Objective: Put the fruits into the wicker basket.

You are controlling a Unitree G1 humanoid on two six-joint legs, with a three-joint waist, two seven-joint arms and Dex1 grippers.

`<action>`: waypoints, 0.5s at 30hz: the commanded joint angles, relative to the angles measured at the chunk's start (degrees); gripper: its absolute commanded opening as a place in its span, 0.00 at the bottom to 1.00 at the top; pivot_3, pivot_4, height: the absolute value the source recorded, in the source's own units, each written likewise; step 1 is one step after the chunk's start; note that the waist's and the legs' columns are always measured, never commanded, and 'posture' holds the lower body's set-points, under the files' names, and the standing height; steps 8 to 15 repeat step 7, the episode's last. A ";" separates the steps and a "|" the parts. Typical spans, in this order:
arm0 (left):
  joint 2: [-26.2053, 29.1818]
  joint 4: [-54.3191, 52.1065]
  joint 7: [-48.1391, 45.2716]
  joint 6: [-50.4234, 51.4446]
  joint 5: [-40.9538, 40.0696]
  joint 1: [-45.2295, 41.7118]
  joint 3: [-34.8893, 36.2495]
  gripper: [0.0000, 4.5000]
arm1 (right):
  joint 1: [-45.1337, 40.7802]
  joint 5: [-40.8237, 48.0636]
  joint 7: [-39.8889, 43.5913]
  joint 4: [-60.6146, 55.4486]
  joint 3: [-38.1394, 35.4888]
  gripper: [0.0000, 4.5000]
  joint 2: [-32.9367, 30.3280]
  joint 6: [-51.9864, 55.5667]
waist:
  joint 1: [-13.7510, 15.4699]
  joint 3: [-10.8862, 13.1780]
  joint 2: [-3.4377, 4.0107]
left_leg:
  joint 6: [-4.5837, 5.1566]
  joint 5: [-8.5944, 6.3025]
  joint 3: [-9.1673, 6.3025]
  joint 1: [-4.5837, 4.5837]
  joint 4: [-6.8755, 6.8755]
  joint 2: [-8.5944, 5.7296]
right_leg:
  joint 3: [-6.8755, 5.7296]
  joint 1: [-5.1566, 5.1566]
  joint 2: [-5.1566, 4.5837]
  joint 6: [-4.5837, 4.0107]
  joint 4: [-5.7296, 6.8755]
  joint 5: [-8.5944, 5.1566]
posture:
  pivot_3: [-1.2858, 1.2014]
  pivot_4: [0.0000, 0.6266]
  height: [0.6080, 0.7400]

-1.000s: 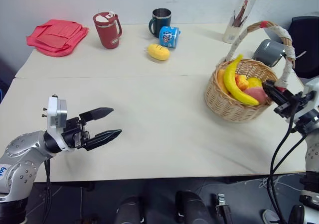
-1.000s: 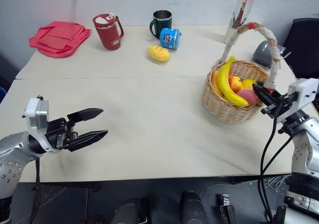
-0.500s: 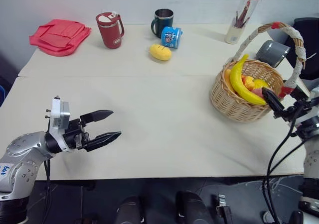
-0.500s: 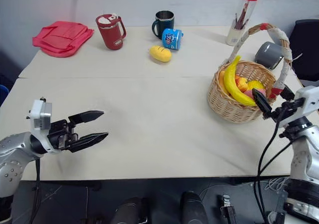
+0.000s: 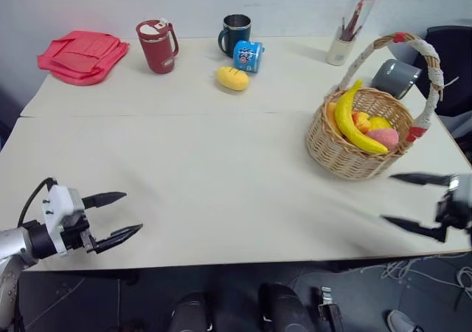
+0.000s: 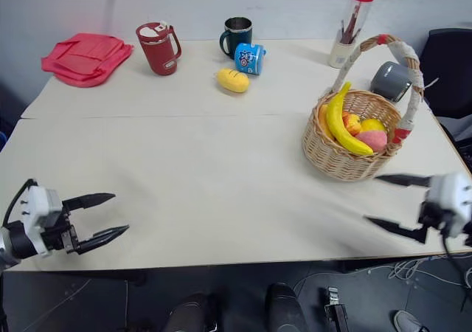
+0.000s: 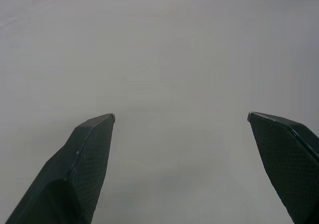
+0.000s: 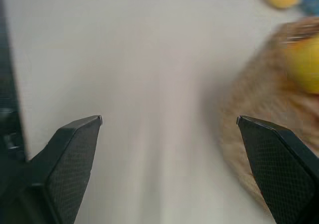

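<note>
Wicker basket [image 5: 354, 151]: stands upright on the right side of the worktop [image 5: 221, 177]; its arched handle [image 5: 424, 59] runs from the far side to the near right rim.
Banana [image 5: 355, 122]: lies in the basket, its long axis going from the far rim toward the near right, the tip raised over the far rim.
Peach [image 5: 383, 136]: in the basket, just beside the banana.
Lemon [image 5: 233, 77]: on the worktop at the far side, long axis left to right, near the blue can [image 5: 248, 54].
Left gripper [image 5: 118, 215]: fingers spread, empty, at the near left edge.
Right gripper [image 5: 404, 199]: fingers spread wide, empty, near the basket, apart from it.
</note>
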 commanded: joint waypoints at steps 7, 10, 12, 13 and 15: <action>-5.36 -4.76 6.58 -3.87 3.17 0.60 -1.94 1.00 | -15.77 -5.39 -2.11 10.11 14.04 0.99 14.56 -8.75 | 0.66 0.04 0.08 | 0.00 0.01 -0.07 -0.10 0.14 -0.04 | 0.01 -0.10 -0.08 -0.01 0.19 0.00 | 0.52 0.24 1.00; -5.36 -4.76 6.58 -3.87 3.17 0.60 -1.94 1.00 | -15.77 -5.39 -2.11 10.11 14.04 0.99 14.56 -8.75 | 0.66 0.04 0.08 | 0.00 0.01 -0.07 -0.10 0.14 -0.04 | 0.01 -0.10 -0.08 -0.01 0.19 0.00 | 0.52 0.24 1.00; -5.36 -4.76 6.58 -3.87 3.17 0.60 -1.94 1.00 | -15.77 -5.39 -2.11 10.11 14.04 0.99 14.56 -8.75 | 0.66 0.04 0.08 | 0.00 0.01 -0.07 -0.10 0.14 -0.04 | 0.01 -0.10 -0.08 -0.01 0.19 0.00 | 0.52 0.24 1.00; -5.36 -4.76 6.58 -3.87 3.17 0.60 -1.94 1.00 | -15.77 -5.39 -2.11 10.11 14.04 0.99 14.56 -8.75 | 0.66 0.04 0.08 | 0.00 0.01 -0.07 -0.10 0.14 -0.04 | 0.01 -0.10 -0.08 -0.01 0.19 0.00 | 0.52 0.24 1.00; -5.36 -4.76 6.58 -3.87 3.17 0.60 -1.94 1.00 | -15.77 -5.39 -2.11 10.11 14.04 0.99 14.56 -8.75 | 0.66 0.04 0.08 | 0.00 0.01 -0.07 -0.10 0.14 -0.04 | 0.01 -0.10 -0.08 -0.01 0.19 0.00 | 0.52 0.24 1.00</action>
